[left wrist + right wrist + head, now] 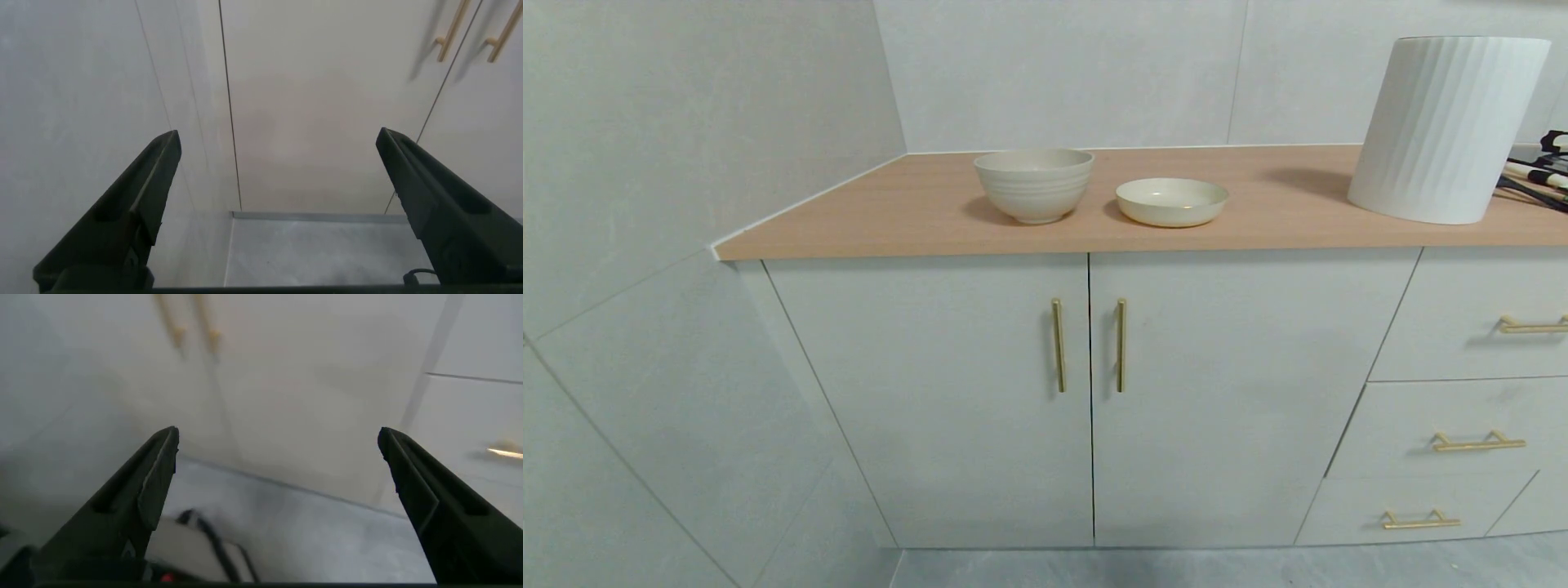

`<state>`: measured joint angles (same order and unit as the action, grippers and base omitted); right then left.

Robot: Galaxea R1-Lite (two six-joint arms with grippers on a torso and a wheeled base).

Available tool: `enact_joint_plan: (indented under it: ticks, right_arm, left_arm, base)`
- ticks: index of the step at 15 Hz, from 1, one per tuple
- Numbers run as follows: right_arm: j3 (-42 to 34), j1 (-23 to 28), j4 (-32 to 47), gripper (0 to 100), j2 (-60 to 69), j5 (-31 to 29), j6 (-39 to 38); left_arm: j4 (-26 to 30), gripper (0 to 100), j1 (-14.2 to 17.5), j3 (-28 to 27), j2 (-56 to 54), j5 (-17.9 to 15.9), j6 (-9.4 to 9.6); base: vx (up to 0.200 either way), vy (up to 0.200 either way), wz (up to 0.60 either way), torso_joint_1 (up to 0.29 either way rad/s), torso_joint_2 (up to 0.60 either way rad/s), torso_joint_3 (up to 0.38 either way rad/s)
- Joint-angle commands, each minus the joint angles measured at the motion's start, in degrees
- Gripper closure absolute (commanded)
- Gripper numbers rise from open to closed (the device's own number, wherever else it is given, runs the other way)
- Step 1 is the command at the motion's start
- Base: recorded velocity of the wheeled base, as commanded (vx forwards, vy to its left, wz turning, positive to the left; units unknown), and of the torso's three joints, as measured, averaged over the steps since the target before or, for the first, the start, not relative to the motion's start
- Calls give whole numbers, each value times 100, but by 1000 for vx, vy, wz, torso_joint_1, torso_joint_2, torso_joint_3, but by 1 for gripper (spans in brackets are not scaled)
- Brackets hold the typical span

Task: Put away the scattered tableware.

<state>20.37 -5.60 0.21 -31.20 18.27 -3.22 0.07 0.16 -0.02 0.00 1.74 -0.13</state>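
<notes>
1. Low before the cabinet doors, your left gripper and right gripper are both spread wide and empty. Lift carelessly and you could clip the countertop edge.
2. Farther back, bowl and dish sit close on top; a crooked grab may knock them together.

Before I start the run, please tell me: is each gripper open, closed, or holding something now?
Left gripper: open, holding nothing.
Right gripper: open, holding nothing.
</notes>
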Motion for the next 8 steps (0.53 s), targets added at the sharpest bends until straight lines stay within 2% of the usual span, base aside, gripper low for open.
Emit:
enact_joint_plan:
  ticks: [1,2,3,4,8]
  right_arm:
    - [547,-952,-416,0,-1785,89,-12]
    - [740,-1277,-1295,0,-3121,71,-30]
    - [775,-1277,-1427,0,-3305,71,-39]
    - [978,-1427,-2165,0,-4175,62,-47]
    - [1980,-2314,-2341,0,-5599,62,-214]
  left_arm:
    - [1,0,2,-6,9,1,-4]
    - [1,0,2,-6,9,1,13]
    - [1,0,2,2,0,1,5]
    - [1,0,2,2,0,1,13]
    - [-7,0,2,2,9,1,31]
  base:
    - [0,0,0,0,0,0]
    - [0,0,0,0,0,0]
    - [0,0,0,0,0,0]
    - [0,0,0,0,0,0]
    - [0,0,0,0,0,0]
